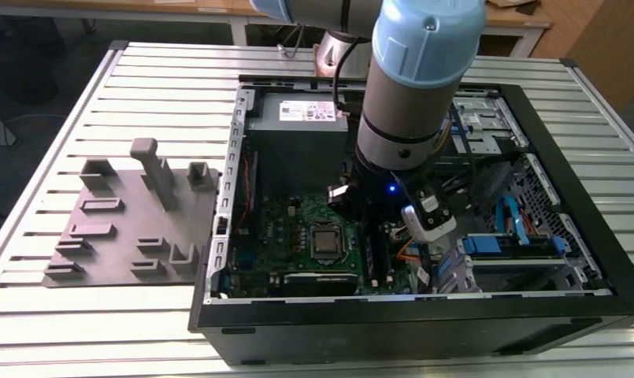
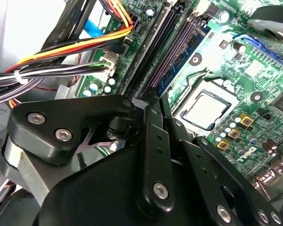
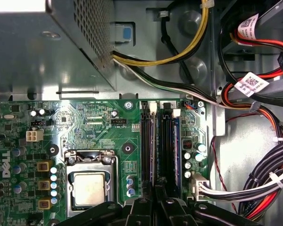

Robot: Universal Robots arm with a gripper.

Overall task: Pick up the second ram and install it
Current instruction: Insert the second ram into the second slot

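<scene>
My gripper (image 3: 155, 192) is down inside the open computer case (image 1: 569, 157), right over the memory slots (image 3: 159, 146) of the green motherboard (image 3: 99, 122). In both wrist views its black fingers (image 2: 152, 141) are drawn together at the near end of the slots (image 2: 172, 56). The second ram is hidden: I cannot tell whether a stick sits between the fingers or in a slot. In the exterior view the arm's blue-and-grey wrist (image 1: 417, 87) covers the gripper, and the grey slotted holder block (image 1: 127, 228) stands outside the case on the exterior view's left.
The processor socket (image 3: 88, 187) lies beside the slots. Bundles of black, white, yellow and red cables (image 3: 269, 183) run along the slots' other side. The grey power supply (image 1: 295, 118) fills the case's far end, and a blue drive bracket (image 1: 511, 244) sits at the exterior view's right.
</scene>
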